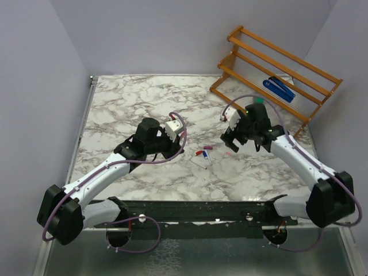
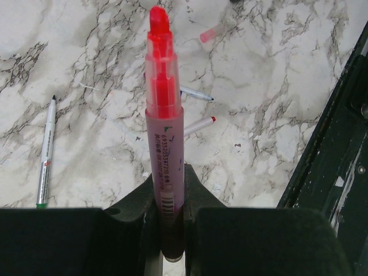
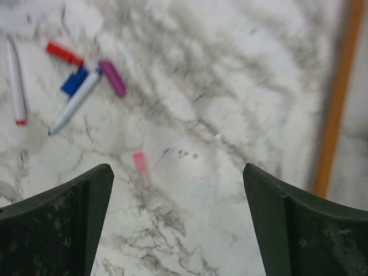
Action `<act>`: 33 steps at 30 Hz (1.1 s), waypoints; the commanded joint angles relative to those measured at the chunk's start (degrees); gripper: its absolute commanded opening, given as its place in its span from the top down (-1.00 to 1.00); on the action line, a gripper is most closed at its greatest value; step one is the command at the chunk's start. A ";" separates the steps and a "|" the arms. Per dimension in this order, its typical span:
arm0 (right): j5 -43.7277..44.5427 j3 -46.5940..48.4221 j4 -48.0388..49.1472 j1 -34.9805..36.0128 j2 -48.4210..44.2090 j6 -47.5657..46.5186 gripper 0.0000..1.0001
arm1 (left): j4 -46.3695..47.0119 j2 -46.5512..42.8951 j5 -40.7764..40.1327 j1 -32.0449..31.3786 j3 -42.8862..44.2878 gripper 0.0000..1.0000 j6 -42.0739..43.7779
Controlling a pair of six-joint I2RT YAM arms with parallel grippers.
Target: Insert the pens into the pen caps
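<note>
Left wrist view, entry one: what did the left gripper point(image 2: 168, 192) hold, and which way did it lie?

— One red highlighter pen point(image 2: 164, 115), uncapped. Nearly closed fingers pinched it at its tail. Its long axis ran across the fingers, chisel tip pointing up, above the marble table point(image 2: 276, 115). The barrel label carried a barcode and a row of digits beginning 6935; the rest was too small to read.

Loose stock on the table?

— In the same view, three thin pens lay flat: green-ended pen point(image 2: 46, 152), blue-tipped pen point(image 2: 195, 94) and red-tipped pen point(image 2: 199, 125). There was also one pink cap point(image 2: 213, 33). The right wrist view gave four caps: red cap point(image 3: 64, 53), blue cap point(image 3: 75, 81), purple cap point(image 3: 112, 77) and the pink one. The blue-tipped and red-tipped pens lay beside them.

And the right gripper point(image 3: 177, 172)?

— Fingers wide apart, nothing between them, above the pink cap.
</note>
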 commanded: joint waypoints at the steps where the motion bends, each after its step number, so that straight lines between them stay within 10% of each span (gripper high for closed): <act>1: 4.96 5.61 5.24 -0.23 -8.42 15.80 -1.00 | -0.33 0.07 0.75 -0.22 1.49 1.00 1.00; 8: -4.45 -0.14 17.69 -0.27 -3.96 58.58 -1.00 | -0.39 -0.05 0.23 -0.22 1.58 1.00 0.75; 13: 2.38 4.68 9.21 -0.86 4.58 89.67 -1.00 | -1.67 -1.68 -1.58 0.02 1.27 1.00 1.26; 20: 21.77 -1.55 3.71 -0.87 -11.41 131.50 -1.00 | -1.84 -4.09 -3.67 1.98 0.88 1.00 1.91; 27: 39.07 25.85 -8.48 -0.70 -5.97 109.23 -1.00 | -1.19 -3.89 -6.28 1.99 0.83 1.00 2.72; 31: 29.96 32.21 7.04 -0.45 -5.34 80.31 -1.00 | -0.86 -3.90 -7.56 2.01 1.24 1.00 2.86; 33: 31.24 22.89 17.85 -0.45 -8.45 82.71 -1.00 | -0.72 -3.88 -7.98 2.00 1.36 1.00 2.76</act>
